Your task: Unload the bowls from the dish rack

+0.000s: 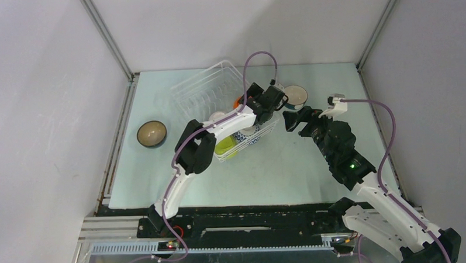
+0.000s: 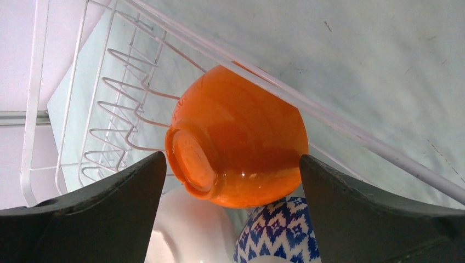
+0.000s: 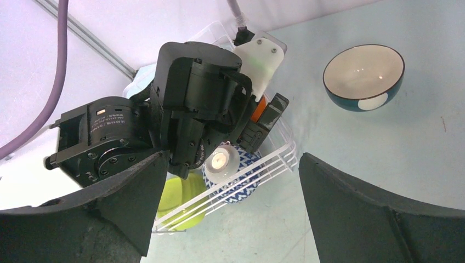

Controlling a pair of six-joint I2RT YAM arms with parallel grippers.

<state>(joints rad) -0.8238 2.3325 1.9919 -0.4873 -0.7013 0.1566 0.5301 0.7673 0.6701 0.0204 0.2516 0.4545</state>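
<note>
The dish rack (image 1: 201, 91) stands at the back centre. In the left wrist view an orange bowl (image 2: 241, 137) lies on its side against the rack's rim wire (image 2: 351, 129), above a white bowl (image 2: 189, 235) and a blue-and-white patterned bowl (image 2: 279, 230). My left gripper (image 2: 233, 186) is open, one finger on each side of the orange bowl. A lime green bowl (image 1: 226, 146) sits at the rack's near edge. A teal bowl (image 1: 295, 96) stands upright on the table right of the rack. A tan-brown bowl (image 1: 152, 134) stands far left. My right gripper (image 1: 287, 121) is open and empty, just right of the rack.
The left arm (image 1: 219, 127) lies across the rack's right half. In the right wrist view the left wrist housing (image 3: 181, 120) fills the upper left, with the teal bowl (image 3: 363, 76) beyond it. White walls with metal rails (image 1: 107, 42) enclose the table.
</note>
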